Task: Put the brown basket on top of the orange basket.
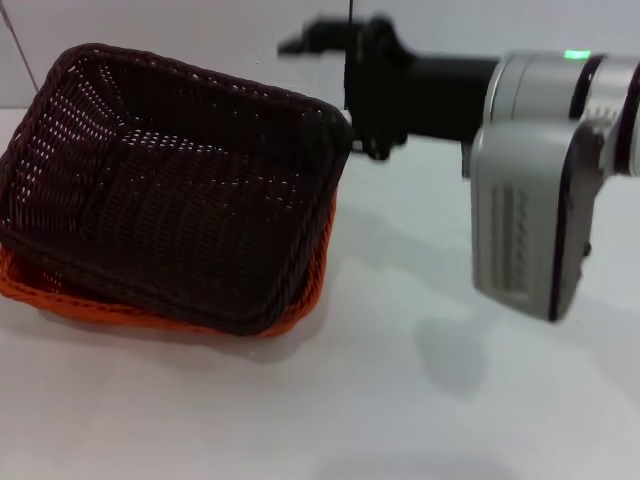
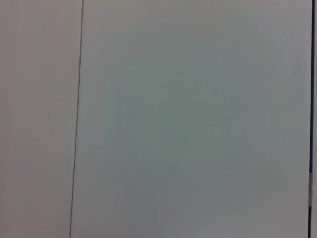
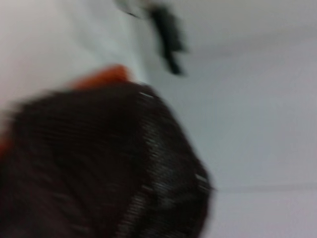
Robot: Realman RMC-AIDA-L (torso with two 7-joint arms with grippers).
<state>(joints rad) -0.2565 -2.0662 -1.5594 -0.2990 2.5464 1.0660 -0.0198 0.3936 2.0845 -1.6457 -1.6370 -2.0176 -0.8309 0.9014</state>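
The brown basket (image 1: 170, 190) rests tilted on top of the orange basket (image 1: 150, 315), whose rim shows along the near and right sides beneath it. They stand at the left of the white table (image 1: 400, 400). My right gripper (image 1: 350, 90) reaches in from the right and is at the brown basket's far right corner, close above its rim. In the right wrist view the brown basket (image 3: 99, 163) fills the lower left of the picture, blurred, with a bit of the orange basket (image 3: 105, 76) behind it. The left gripper is out of view.
The right arm's grey wrist housing (image 1: 530, 210) hangs over the table to the right of the baskets. A white wall (image 1: 200, 30) stands behind. The left wrist view shows only a pale flat surface (image 2: 198, 119).
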